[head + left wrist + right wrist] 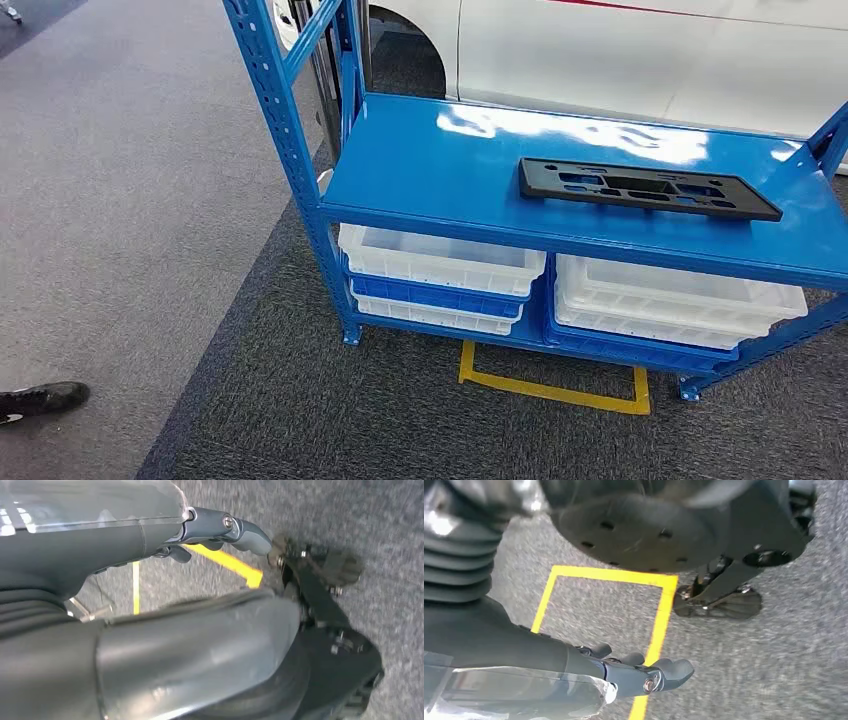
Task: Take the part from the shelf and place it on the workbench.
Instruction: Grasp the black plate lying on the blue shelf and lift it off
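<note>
Down at our sides, our left hand [220, 535] and right hand [634, 672] hang over grey carpet [734, 670] with yellow floor tape [659, 625], fingers loosely apart, holding nothing. Well beyond both hands, we see the black plastic part [645, 188] lying flat on the blue shelf [440, 165], above white bins [440, 262].

The left hand [220, 532] is showing a grey ribbed cover, a clear plastic shell, a thick grey thumb with a silver screw. The right hand [644, 675] is looking the same.
</note>
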Action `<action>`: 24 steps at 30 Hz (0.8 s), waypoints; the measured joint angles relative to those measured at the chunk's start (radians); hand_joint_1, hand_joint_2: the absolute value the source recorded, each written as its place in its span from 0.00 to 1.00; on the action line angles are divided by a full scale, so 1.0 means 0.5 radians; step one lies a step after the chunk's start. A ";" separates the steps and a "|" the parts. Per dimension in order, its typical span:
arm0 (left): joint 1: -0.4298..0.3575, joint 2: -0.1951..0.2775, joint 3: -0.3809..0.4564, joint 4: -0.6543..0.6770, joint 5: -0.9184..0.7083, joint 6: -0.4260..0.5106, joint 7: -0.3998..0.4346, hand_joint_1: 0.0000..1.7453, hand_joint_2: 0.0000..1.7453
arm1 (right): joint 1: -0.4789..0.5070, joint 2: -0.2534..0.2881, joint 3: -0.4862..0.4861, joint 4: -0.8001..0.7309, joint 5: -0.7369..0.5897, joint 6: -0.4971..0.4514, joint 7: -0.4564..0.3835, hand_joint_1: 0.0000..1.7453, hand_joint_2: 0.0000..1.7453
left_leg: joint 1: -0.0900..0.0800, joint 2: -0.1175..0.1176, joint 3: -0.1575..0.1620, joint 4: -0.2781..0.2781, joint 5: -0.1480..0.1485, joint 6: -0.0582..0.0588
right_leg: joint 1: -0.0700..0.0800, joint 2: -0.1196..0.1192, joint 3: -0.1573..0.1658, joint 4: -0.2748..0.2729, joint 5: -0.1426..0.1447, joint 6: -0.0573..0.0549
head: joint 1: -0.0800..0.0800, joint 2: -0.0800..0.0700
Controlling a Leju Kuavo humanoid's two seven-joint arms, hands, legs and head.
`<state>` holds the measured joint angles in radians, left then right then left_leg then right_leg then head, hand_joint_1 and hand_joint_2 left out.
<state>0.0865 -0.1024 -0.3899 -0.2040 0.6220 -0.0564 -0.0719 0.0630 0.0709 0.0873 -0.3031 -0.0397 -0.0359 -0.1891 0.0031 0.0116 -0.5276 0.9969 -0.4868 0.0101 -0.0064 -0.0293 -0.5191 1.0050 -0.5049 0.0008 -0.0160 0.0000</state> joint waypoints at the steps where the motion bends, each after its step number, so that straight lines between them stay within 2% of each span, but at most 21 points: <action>1: -0.001 0.000 -0.017 0.009 0.028 -0.009 -0.002 0.00 0.00 | -0.004 0.000 0.009 0.003 0.004 -0.001 -0.014 0.00 0.00 | 0.000 0.000 0.000 0.000 0.000 0.000 | 0.000 0.000 0.000 0.000 0.000 0.000 | 0.000 0.000; 7: -0.008 0.005 -0.182 0.101 0.294 -0.111 -0.027 0.00 0.00 | -0.061 -0.016 0.088 0.022 0.049 -0.033 -0.188 0.00 0.00 | 0.000 0.000 0.000 0.000 0.000 0.000 | 0.000 0.000 0.000 0.000 0.000 0.000 | 0.000 0.000; 18: -0.005 0.054 -0.502 0.266 0.706 -0.332 -0.107 0.00 0.00 | -0.279 -0.241 0.164 -0.040 0.149 -0.039 -0.687 0.00 0.00 | 0.000 0.000 0.001 0.000 0.000 0.000 | -0.002 -0.001 0.001 0.000 0.000 0.000 | 0.000 0.000; 24: 0.000 0.082 -0.638 0.332 0.909 -0.444 -0.149 0.00 0.00 | -0.376 -0.329 0.210 -0.123 0.241 -0.063 -0.952 0.00 0.00 | -0.002 -0.001 0.003 0.001 0.000 0.000 | -0.001 -0.002 0.000 0.000 0.000 0.000 | 0.000 0.000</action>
<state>0.0864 -0.0613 -0.7090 -0.0380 1.0767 -0.2785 -0.1463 -0.1251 -0.0934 0.1922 -0.3648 0.0807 -0.0673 -0.6653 0.0023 0.0110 -0.5259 0.9975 -0.4867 0.0102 -0.0071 -0.0301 -0.5191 1.0050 -0.5048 0.0009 -0.0160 0.0000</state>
